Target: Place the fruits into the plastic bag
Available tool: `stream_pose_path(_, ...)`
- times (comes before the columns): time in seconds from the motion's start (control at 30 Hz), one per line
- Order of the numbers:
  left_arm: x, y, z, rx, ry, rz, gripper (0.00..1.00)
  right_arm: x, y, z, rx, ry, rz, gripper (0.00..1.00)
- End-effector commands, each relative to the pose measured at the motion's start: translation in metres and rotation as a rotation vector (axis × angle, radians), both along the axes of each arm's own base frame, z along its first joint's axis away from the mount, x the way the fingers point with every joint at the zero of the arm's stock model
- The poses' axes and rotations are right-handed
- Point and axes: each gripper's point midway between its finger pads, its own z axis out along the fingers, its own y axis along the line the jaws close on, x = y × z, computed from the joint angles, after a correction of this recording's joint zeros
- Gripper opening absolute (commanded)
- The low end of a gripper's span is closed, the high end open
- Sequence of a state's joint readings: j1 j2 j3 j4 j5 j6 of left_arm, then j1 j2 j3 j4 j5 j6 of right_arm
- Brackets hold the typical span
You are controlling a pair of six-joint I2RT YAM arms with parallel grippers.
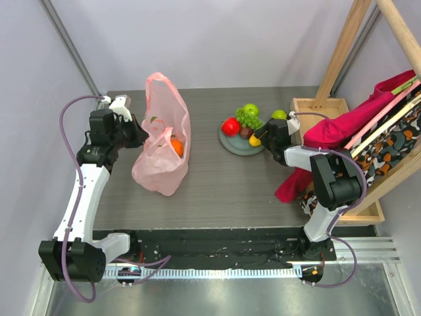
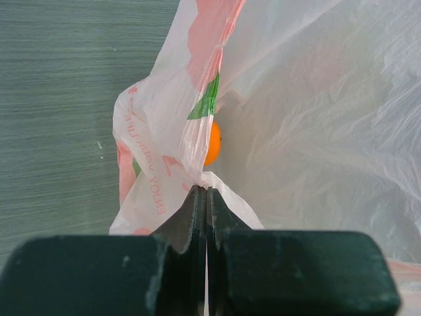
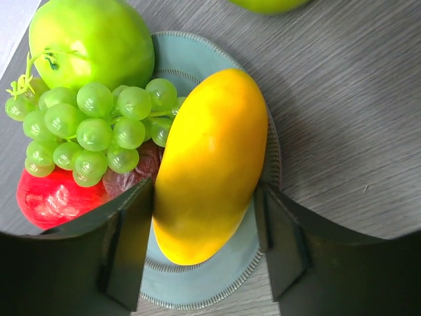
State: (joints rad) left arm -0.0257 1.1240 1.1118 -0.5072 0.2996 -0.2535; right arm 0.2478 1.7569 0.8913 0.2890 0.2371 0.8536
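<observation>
mango (image 3: 210,164) lay inside the parted right end effector (image 3: 204,197), long axis pointing away from it; left end effector (image 2: 206,197) clamped on bag (image 2: 316,131).

Grey-blue plate (image 1: 231,147) on wood-grain table (image 1: 223,191); magenta cloth (image 1: 355,122) draped over wooden tray (image 1: 314,104).

One plastic bag (image 1: 161,158), one orange (image 1: 177,147), one plate (image 3: 217,276), one mango (image 3: 210,164), one grape bunch (image 3: 99,125), one red apple (image 3: 56,197), two green apples (image 1: 250,109) (image 1: 279,114), seemingly one plum (image 3: 135,174)
</observation>
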Motion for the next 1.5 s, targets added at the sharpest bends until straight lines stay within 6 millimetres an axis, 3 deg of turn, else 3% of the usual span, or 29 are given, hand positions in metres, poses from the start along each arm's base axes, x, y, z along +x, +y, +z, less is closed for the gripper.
stream_pose_path(0.0, 0.001, -0.002, 0.010, -0.008, -0.038, -0.016, 0.00, 0.003, -0.007, 0.003, 0.010, -0.030, -0.038, 0.55)
stream_pose_path(0.07, 0.001, -0.002, 0.010, -0.010, -0.039, -0.018, 0.00, 0.001, -0.010, 0.004, 0.004, -0.031, -0.043, 0.46)
stream_pose_path(0.2, 0.001, -0.002, 0.010, -0.010, -0.039, -0.018, 0.00, -0.004, -0.012, 0.011, -0.004, -0.047, -0.047, 0.39)
stream_pose_path(0.43, 0.000, -0.004, 0.010, -0.016, -0.039, -0.022, 0.00, -0.010, -0.017, 0.040, -0.027, -0.120, -0.035, 0.26)
stream_pose_path(0.53, 0.001, -0.004, 0.011, -0.019, -0.040, -0.022, 0.00, -0.011, -0.010, 0.063, -0.007, -0.210, 0.016, 0.20)
stream_pose_path(0.67, 0.001, -0.004, 0.012, -0.024, -0.043, -0.025, 0.00, -0.015, 0.018, 0.096, 0.023, -0.331, 0.162, 0.09)
stream_pose_path(0.77, 0.001, -0.005, 0.011, -0.025, -0.041, -0.026, 0.00, -0.020, 0.045, 0.128, 0.024, -0.437, 0.280, 0.07)
stream_pose_path(0.97, 0.000, -0.005, 0.012, -0.025, -0.045, -0.026, 0.00, -0.051, 0.101, 0.195, 0.068, -0.671, 0.514, 0.06)
stream_pose_path(1.1, 0.000, -0.006, 0.013, -0.029, -0.045, -0.031, 0.00, -0.074, 0.137, 0.227, 0.054, -0.774, 0.652, 0.04)
stream_pose_path(1.2, 0.000, -0.007, 0.013, -0.030, -0.047, -0.034, 0.00, -0.089, 0.157, 0.253, 0.063, -0.837, 0.686, 0.04)
stream_pose_path(1.4, 0.000, -0.007, 0.013, -0.033, -0.048, -0.037, 0.00, -0.121, 0.175, 0.315, 0.092, -0.997, 0.729, 0.01)
stream_pose_path(1.47, -0.001, -0.008, 0.013, -0.036, -0.046, -0.039, 0.00, -0.136, 0.187, 0.326, 0.085, -1.023, 0.766, 0.01)
